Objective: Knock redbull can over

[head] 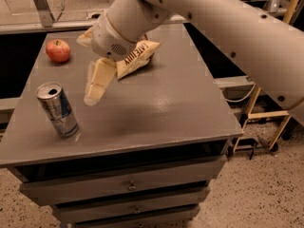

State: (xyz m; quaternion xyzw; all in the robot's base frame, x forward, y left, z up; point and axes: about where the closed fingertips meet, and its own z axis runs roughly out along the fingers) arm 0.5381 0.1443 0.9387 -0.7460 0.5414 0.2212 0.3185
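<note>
The redbull can (57, 109) stands upright near the front left of the grey cabinet top (156, 103). It is slim, silver and blue, with a shiny top. My gripper (95, 93) hangs from the white arm above the middle left of the top, its cream fingers slanting down to the left. The fingertips are a short way to the right of the can's top and apart from it. The gripper holds nothing.
A red apple (58, 50) sits at the back left corner. A chip bag (134, 57) lies at the back middle, partly behind my wrist. Drawers are below the top's front edge. A yellow frame (266, 113) stands on the floor to the right.
</note>
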